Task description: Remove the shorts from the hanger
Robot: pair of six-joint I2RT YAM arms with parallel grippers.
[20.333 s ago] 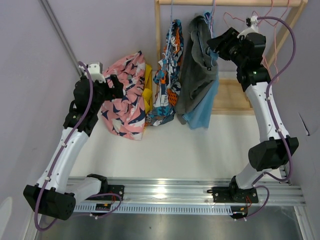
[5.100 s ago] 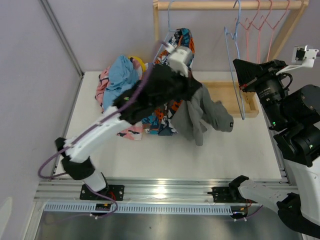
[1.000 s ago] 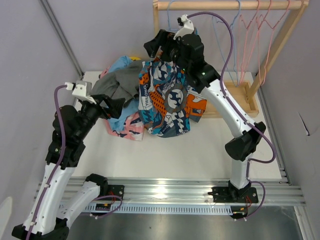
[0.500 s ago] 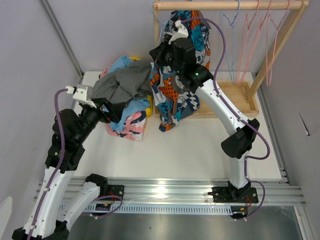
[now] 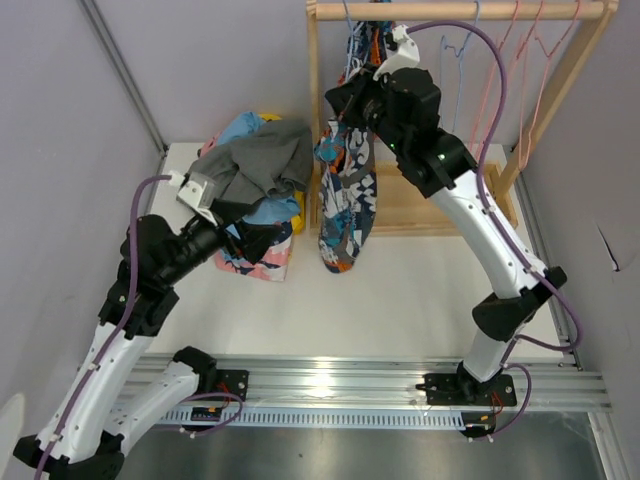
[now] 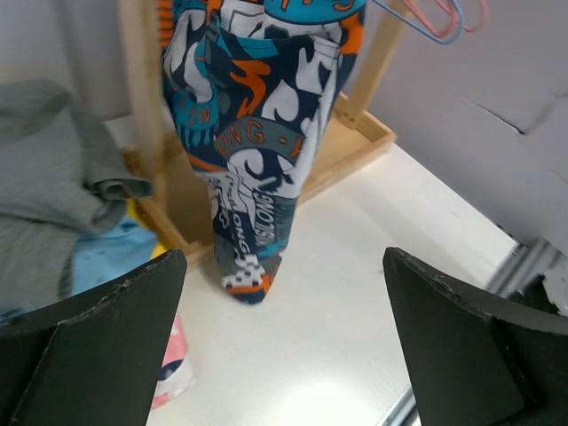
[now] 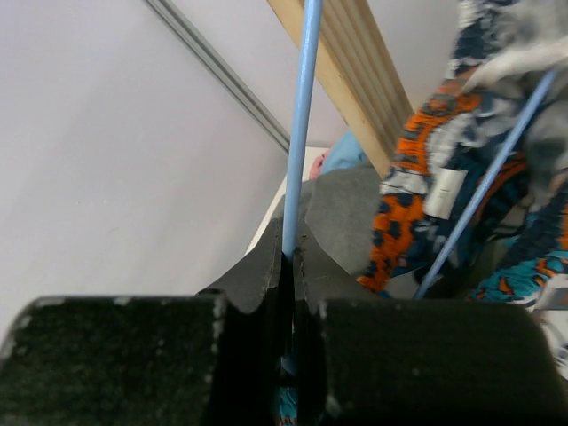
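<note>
From above: right gripper [image 5: 338, 100] high up, just under the top rail of the wooden rack [image 5: 460, 10], at the upper part of the printed shorts [image 5: 345, 200]. A second ago half open, with this pair spread out in front of the rack; now closed, and the pair hanging long and straight from the rail down to the rack's foot. Left of the rack, on the table [image 5: 420, 290], a heap of grey shorts [image 5: 265, 160], light blue shorts [image 5: 240, 128], pink shorts [image 5: 272, 262] and a bit of yellow shorts [image 5: 298, 220]; means, probably, four pairs already off and only the printed one left. Left gripper [image 5: 250, 235] well above the table, left of the rack, beside the heap, holding nothing. From the left wrist: both fingers [image 6: 89, 346] spread to the widest, empty; printed shorts ahead, against the rack's left post, well apart from the fingers; grey shorts to the left of that post. From the right wrist: jaws pressed together on the thin wire of the blue hanger [image 7: 302, 115], just below the rail; printed shorts right of the wire, close to the gripper but not between the jaws. Seems a hold on the hanger only, so the cloth not yet freed.
</note>
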